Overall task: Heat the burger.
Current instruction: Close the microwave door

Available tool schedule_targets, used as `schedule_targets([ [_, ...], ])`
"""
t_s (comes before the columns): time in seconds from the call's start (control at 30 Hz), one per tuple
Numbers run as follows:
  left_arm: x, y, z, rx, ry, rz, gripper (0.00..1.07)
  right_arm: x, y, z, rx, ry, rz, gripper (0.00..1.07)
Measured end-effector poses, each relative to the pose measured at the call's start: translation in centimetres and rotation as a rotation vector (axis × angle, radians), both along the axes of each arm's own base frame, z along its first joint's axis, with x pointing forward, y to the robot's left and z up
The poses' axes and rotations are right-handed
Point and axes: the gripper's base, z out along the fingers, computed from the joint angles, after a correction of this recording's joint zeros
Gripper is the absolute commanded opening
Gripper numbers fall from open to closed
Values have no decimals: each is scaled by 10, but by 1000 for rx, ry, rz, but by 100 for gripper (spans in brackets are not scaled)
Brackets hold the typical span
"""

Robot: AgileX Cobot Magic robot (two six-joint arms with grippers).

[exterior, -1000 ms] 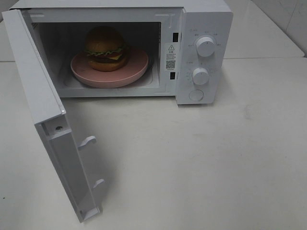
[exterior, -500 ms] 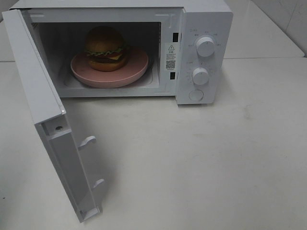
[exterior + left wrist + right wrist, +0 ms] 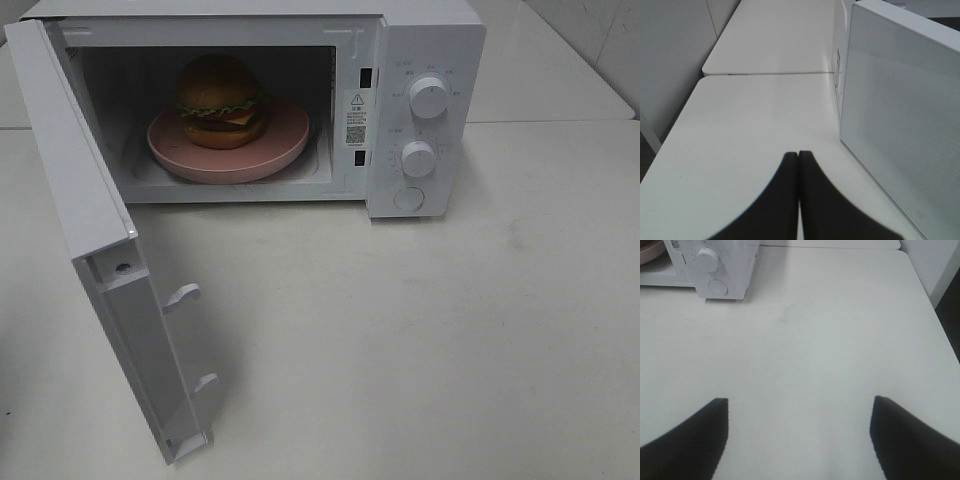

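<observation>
The burger (image 3: 221, 100) stands upright on a round pink plate (image 3: 285, 140) inside the white microwave (image 3: 430, 40), whose door (image 3: 90, 230) hangs wide open toward the front left. Neither arm shows in the exterior high view. In the left wrist view my left gripper (image 3: 798, 156) is shut, its dark fingers pressed together with nothing between them, over the table just outside the door's outer face (image 3: 900, 125). My right gripper (image 3: 799, 405) stands open above bare table, well in front of the microwave's knobs (image 3: 706, 259). The burger is hidden from both wrist views.
The microwave has two dials (image 3: 428, 97) and a round button (image 3: 408, 198) on its right panel. A second white table (image 3: 775, 35) abuts the back side behind a seam. The table's right edge (image 3: 935, 300) drops off near a wall.
</observation>
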Motion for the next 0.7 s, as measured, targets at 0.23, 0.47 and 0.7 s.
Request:
schedule_targets([
  [0.23, 13, 3, -19, 11, -57, 24, 0, 0, 0, 0, 0, 0, 0, 75],
  [0.47, 32, 6, -33, 44, -148, 42, 0, 0, 0, 0, 0, 0, 0, 75],
  [0.7, 49, 6, -47, 41, -131, 20, 0, 0, 0, 0, 0, 0, 0, 75],
])
